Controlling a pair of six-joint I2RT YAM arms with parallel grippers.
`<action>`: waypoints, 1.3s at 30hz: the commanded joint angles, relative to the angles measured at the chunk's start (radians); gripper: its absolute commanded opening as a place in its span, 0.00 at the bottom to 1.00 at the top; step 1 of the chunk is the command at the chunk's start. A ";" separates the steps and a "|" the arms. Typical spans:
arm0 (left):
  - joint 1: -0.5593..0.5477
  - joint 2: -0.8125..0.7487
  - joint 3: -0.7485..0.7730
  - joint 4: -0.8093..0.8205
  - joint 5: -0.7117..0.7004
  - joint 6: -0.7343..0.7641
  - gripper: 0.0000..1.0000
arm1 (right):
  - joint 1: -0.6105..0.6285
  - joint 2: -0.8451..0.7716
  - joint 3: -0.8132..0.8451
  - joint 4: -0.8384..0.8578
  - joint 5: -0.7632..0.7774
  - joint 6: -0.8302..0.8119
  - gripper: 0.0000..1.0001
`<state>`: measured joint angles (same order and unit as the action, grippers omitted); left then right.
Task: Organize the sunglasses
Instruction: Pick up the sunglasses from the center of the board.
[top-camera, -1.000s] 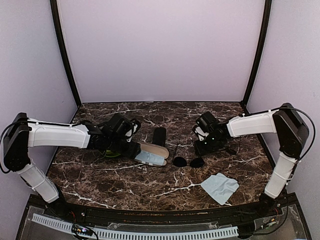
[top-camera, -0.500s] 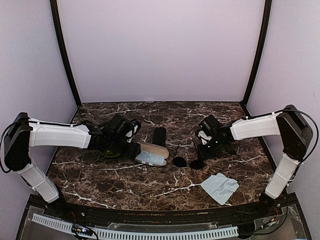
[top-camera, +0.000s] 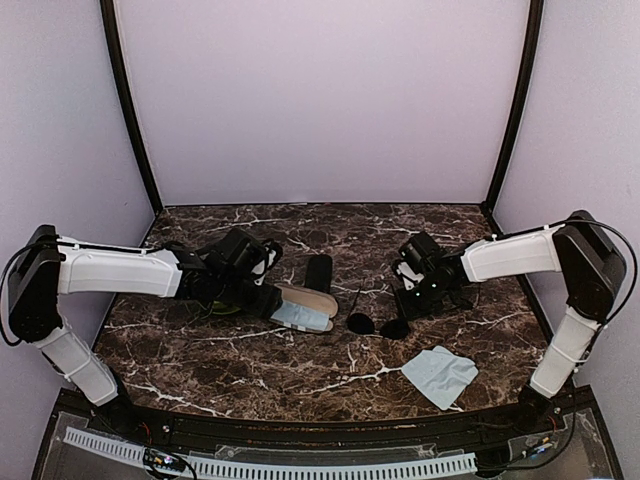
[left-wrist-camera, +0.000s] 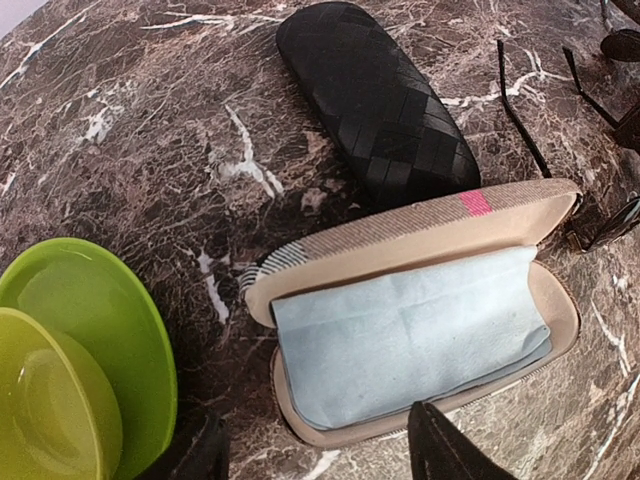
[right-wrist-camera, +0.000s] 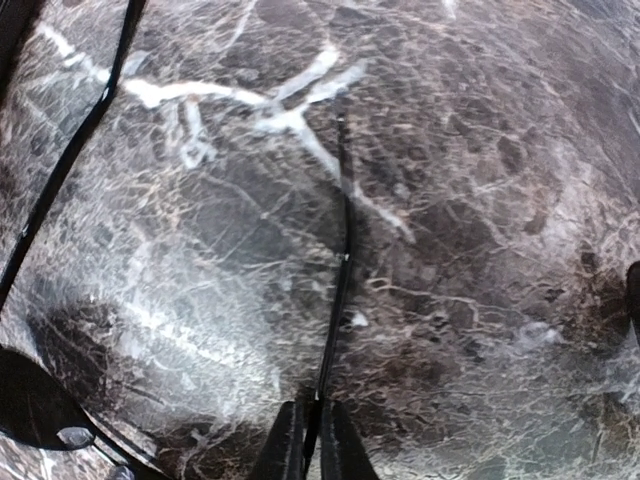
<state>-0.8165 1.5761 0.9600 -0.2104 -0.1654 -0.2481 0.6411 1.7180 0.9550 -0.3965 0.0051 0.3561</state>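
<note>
While tight on a sunglasses (right-wrist-camera: 344, 230) temple, right pincer (right-wrist-camera: 311, 415); left pincer (left-wrist-camera: 320, 430) apart over pink-tagged case (left-wrist-camera: 400, 235).

Open striped case (left-wrist-camera: 420, 225) holds blue cloth (left-wrist-camera: 410, 335); black case (left-wrist-camera: 375, 95), sunglasses (left-wrist-camera: 622, 45) behind; bowls (left-wrist-camera: 90, 330) left.

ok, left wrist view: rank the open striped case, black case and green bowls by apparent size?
1. open striped case, clearly the largest.
2. black case and green bowls: about alike. The bowls are cut off by the frame edge and sit nearer the camera, so I won't rank these two.
</note>
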 joint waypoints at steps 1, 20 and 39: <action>-0.006 -0.021 0.001 -0.002 -0.022 -0.006 0.64 | -0.002 0.001 0.016 0.005 0.050 0.006 0.06; -0.006 -0.174 -0.065 0.165 0.045 -0.019 0.73 | -0.003 -0.266 0.013 0.065 0.112 -0.114 0.00; -0.132 -0.226 -0.226 0.681 0.466 0.001 0.78 | 0.148 -0.386 -0.069 0.322 -0.106 -0.243 0.00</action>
<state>-0.9363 1.3556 0.7559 0.3733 0.2253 -0.2943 0.7544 1.3312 0.9070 -0.1864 -0.0593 0.1303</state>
